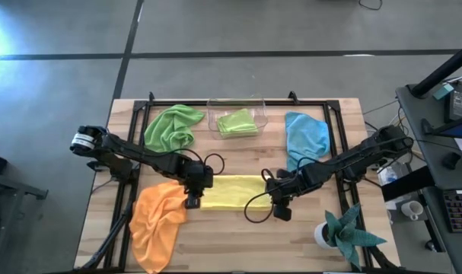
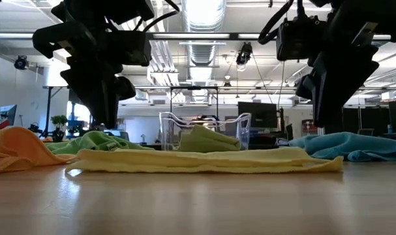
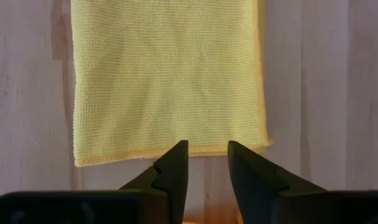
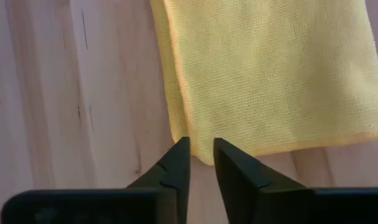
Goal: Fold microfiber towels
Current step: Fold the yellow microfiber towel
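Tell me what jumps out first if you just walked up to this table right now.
The yellow towel lies folded flat at the table's centre, with the left gripper at one end and the right gripper at the other, both slightly open and empty. Around it sit a rumpled orange towel, a blue towel, and a green towel in a clear bin.

A: What lies mid-surface [image 1: 238, 243]?
B: A flat folded towel [image 1: 232, 192], between the left end effector [image 1: 192, 202] at its left end and the right end effector [image 1: 280, 213] at its right end.

A: And around it?
B: A crumpled towel [image 1: 158, 221] at front left, another [image 1: 172, 127] behind left. A clear bin [image 1: 259, 110] at the back centre holds a folded towel [image 1: 238, 122]. A further towel [image 1: 305, 137] lies behind right; a potted plant [image 1: 345, 232] stands front right.
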